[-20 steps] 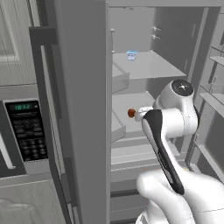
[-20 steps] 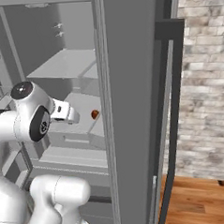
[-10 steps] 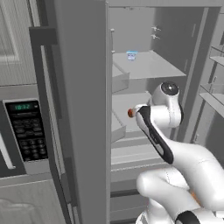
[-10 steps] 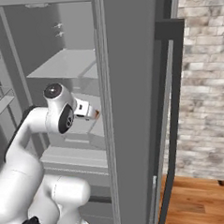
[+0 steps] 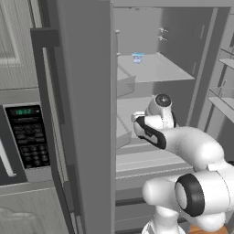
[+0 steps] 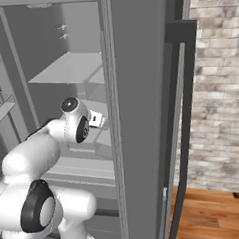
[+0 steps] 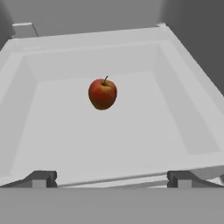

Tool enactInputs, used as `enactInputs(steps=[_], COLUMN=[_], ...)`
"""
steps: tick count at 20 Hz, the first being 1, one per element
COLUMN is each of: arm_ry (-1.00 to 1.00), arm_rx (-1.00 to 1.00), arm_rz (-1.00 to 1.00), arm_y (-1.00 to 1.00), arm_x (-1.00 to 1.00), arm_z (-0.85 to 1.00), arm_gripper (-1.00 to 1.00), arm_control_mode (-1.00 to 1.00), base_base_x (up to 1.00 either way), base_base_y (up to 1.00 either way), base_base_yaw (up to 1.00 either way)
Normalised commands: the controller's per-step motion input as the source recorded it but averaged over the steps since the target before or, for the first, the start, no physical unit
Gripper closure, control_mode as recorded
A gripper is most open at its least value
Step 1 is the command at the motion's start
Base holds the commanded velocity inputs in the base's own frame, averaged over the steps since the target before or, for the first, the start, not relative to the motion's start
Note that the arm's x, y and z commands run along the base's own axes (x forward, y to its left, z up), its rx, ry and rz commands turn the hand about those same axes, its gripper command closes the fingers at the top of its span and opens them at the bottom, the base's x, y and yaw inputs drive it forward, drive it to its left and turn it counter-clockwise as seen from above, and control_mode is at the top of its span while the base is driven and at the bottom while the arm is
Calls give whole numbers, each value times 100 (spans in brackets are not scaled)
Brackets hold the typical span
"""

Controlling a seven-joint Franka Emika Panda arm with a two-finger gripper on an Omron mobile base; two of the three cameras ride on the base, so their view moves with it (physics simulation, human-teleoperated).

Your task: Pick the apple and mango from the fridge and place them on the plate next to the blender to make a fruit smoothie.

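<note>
Now the arm has folded forward and low into the open fridge: a second ago its wrist stood high beside the shelf with the apple visible past it, and since then the hand has swung in toward the white drawer, so the fruit is hidden behind the arm in both base views. That reads as the approach for the first pick, with nothing yet lifted and the mango not in sight. In the hand view the apple sits alone on the drawer floor, at about 12 o'clock from the gripper, well ahead of it and slightly left of centre. The claw is spread to its full width and empty; its two dark fingertips stand at roughly 8 and 4 o'clock in that view, touching nothing, just over the drawer's near rim. A small blue cup stands on the upper shelf, at 12 o'clock from the wrist. The next move, I judge, is a straight push ahead until the apple sits between the tips.
</note>
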Motion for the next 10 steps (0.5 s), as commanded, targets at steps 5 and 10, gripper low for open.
enactInputs(steps=[5,10], arm_ry=[3,5], arm_rx=[0,0], arm_rz=[0,0], arm_y=[0,0], arm_x=[31,5], arm_z=[0,-11], arm_gripper=[-100,-100], arm_control_mode=[-100,-100], base_base_x=[0,0], base_base_y=[0,0], base_base_yaw=[0,0])
